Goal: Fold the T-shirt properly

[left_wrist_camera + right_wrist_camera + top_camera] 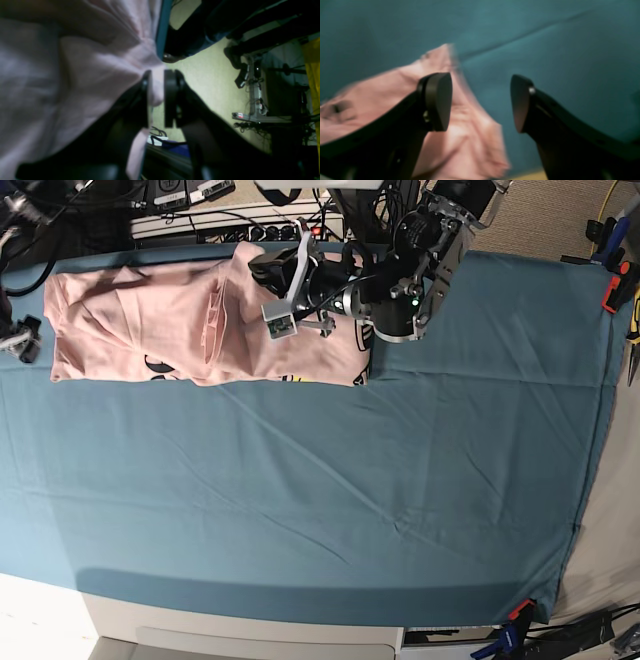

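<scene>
The T-shirt (150, 330) lay crumpled along the far edge of the teal table cloth (320, 480), toward its left end. My right gripper (481, 102) stood wide, empty, above the cloth beside the shirt. My left gripper (156, 97) stood narrow, pink fabric between its jaws.

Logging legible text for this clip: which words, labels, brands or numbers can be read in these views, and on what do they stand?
None can be read.
T-shirt: black and yellow print peeks out along its near edge, folded under and too small to read.
Left wrist view: small labels on floor equipment, blurred.
Right wrist view: only pink fabric and teal table cloth, no text.
</scene>
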{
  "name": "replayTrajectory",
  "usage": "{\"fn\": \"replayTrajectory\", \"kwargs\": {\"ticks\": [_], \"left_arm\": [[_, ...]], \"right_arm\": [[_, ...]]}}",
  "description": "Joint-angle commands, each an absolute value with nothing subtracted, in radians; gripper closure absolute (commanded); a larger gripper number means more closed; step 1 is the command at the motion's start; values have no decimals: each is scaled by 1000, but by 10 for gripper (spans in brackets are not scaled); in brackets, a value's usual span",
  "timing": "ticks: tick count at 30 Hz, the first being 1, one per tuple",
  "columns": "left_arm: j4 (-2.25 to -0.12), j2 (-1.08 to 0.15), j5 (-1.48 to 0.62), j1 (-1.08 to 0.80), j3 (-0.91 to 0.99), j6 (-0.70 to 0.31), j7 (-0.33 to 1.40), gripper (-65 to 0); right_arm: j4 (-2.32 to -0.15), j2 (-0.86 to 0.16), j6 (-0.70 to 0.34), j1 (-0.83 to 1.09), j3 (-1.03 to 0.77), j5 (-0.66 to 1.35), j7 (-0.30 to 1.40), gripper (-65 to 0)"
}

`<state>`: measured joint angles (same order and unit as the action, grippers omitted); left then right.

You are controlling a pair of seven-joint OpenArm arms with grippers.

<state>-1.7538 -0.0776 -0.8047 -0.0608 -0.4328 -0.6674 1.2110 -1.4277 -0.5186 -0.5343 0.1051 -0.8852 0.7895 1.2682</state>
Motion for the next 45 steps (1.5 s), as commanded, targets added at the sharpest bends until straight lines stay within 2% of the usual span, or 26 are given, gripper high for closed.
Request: {"fn": "replayTrajectory", "kwargs": {"ticks": [1, 4, 7, 12, 15, 21, 30, 39, 45], "left_arm": [[-1771, -69, -829, -53, -434, -674, 1189, -102], [-1771, -69, -825, -53, -434, -675, 1189, -102], [-1771, -69, -806, -53, -434, -674, 1189, -105], [-1771, -69, -804, -53, -434, -673, 1186, -165], [-1771, -69, -804, -53, -434, -671, 1180, -171], [-1771, -69, -807, -52, -434, -671, 1178, -171], [-1771, -69, -808, -52, -434, -671, 1178, -171], [-1771, -69, -807, -52, -434, -671, 1178, -171], [-1771, -69, -807, -52, -434, -671, 1178, -171]], "right_arm": [[-1392, -566, -565, 74, -892, 870, 1291, -367], [-1225, -619, -626, 23, -892, 1047, 1396, -367], [-1080, -670, -647, 16, -892, 1145, 1396, -367], [-904, -746, -698, 17, -892, 1223, 1396, -367], [-855, -764, -698, 17, -892, 1242, 1396, -367], [-799, -728, -698, 17, -889, 1252, 1396, -367], [-790, -663, -698, 17, -889, 1119, 1396, -367], [-790, -607, -698, 17, -889, 1226, 1396, -367], [-790, -604, -698, 17, -889, 1231, 1396, -362]]}}
